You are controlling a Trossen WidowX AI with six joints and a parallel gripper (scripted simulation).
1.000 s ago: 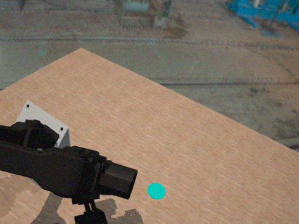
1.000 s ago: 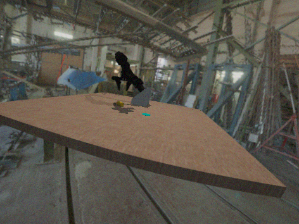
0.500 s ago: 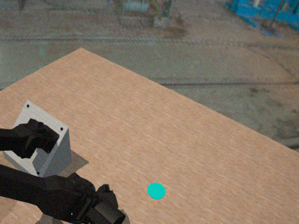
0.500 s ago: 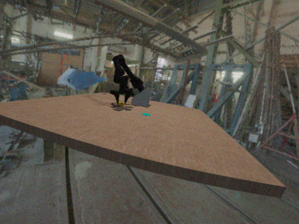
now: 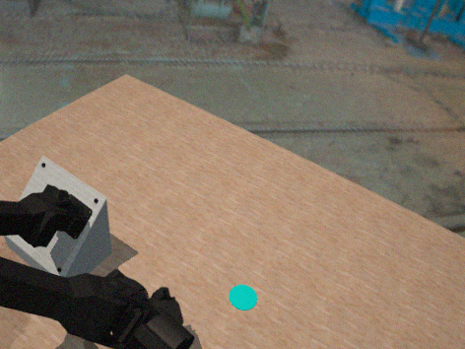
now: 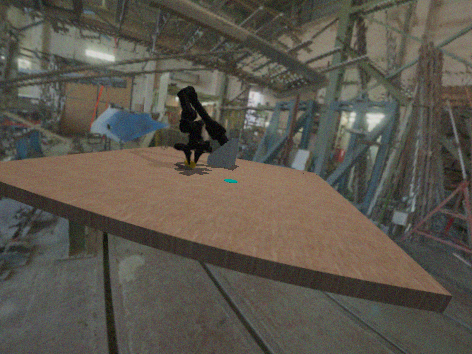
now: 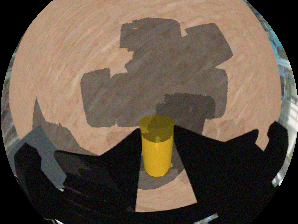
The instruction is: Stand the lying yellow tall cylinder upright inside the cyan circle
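The yellow tall cylinder (image 7: 157, 156) (image 6: 190, 164) is between the fingertips in the wrist view, its length running away from the near edge of that view. It is low at the table; whether it touches the table I cannot tell. My gripper (image 7: 156, 131) (image 6: 190, 160) is shut on the cylinder, with a fingertip against each side. In the top view the fingertips and the cylinder are out of sight. The cyan circle (image 5: 242, 297) (image 6: 230, 181) lies flat on the table, away from the gripper, with nothing on it. It does not show in the wrist view.
The grey wedge-shaped arm base (image 5: 102, 232) (image 6: 223, 156) stands on the wooden table (image 5: 197, 173) (image 6: 260, 225), close to the gripper. A grey part of it shows at the lower left of the wrist view. The arm's shadow falls around the cylinder.
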